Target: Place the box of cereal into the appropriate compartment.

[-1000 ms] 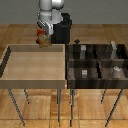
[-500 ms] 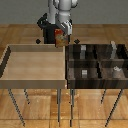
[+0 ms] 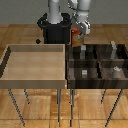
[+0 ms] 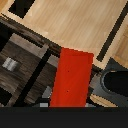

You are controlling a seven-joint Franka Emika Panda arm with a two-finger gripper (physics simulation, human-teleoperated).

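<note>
The box of cereal (image 3: 76, 38) is red-orange and hangs upright in my gripper (image 3: 77, 34), which is shut on its top. It sits above the back left corner of the dark compartment tray (image 3: 71, 70), towards the exterior view's right of the light tray. In the wrist view the box of cereal (image 4: 73, 79) appears as a long red slab. It reaches over the dark dividers of the compartment tray (image 4: 24, 49) and the pale wooden tray beyond. My fingers are hidden behind the box there.
A large light wooden tray (image 3: 35, 80) stands on thin legs at the exterior view's left. The dark tray's compartments hold small grey blocks (image 3: 84, 73) (image 3: 116, 71) (image 4: 8, 63). The black robot base (image 3: 54, 31) stands behind both trays.
My gripper has carried the box towards the exterior view's right, from above the light tray's back edge to the dark tray's back left corner.
</note>
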